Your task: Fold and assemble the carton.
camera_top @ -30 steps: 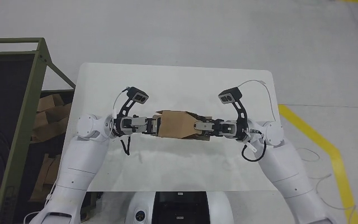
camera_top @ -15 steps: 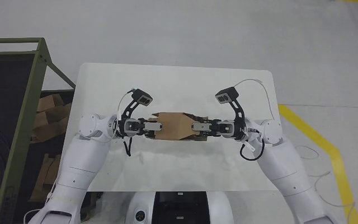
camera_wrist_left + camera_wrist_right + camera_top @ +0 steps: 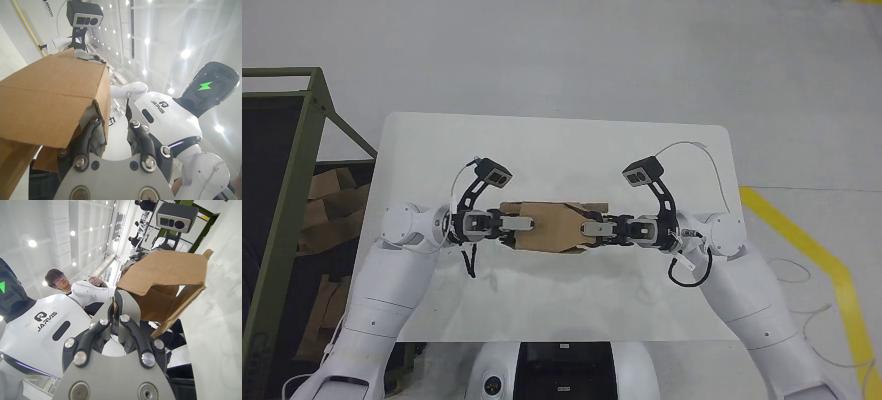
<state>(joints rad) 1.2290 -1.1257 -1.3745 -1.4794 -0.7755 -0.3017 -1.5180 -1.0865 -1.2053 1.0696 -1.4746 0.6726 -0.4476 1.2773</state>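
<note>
Lengthwise, the carton (image 3: 552, 227) sits between left gripper (image 3: 515, 226) and right gripper (image 3: 588, 230).

White tabletop (image 3: 542, 150) with rounded corners, standing on a pale floor (image 3: 542, 50); brown carton (image 3: 552, 226) over its middle, contact with the surface not discernible.

White arms (image 3: 392, 290), black cables (image 3: 464, 262), silver screws (image 3: 70, 342)

Brown corrugated cardboard carton (image 3: 47, 98) is cut off at the left wrist view's edge and covers one fingertip of the left gripper (image 3: 113, 121); top view too small to tell contact.
</note>
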